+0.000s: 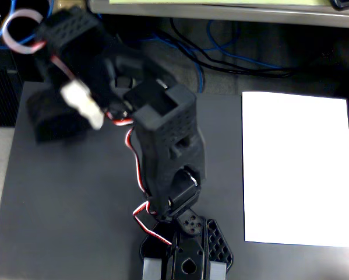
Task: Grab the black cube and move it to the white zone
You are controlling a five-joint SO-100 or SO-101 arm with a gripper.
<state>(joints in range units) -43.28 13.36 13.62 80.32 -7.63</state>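
Observation:
The black cube (pixel 46 119) is a dark, grainy foam block on the dark grey mat at the far left of the fixed view. My black arm rises from its base at the bottom centre and reaches up and to the left. The gripper (pixel 66 96) hangs over the cube's right part, blurred. Its jaws are hidden under the wrist, so I cannot tell whether they touch or hold the cube. The white zone (pixel 296 169) is a large white sheet lying flat at the right, far from the cube, with nothing on it.
The dark grey mat (pixel 75 204) covers the table. Red and white servo wires (pixel 140 175) hang along the arm. Blue and black cables (pixel 221 55) lie behind the mat at the top, under a desk edge (pixel 221 11).

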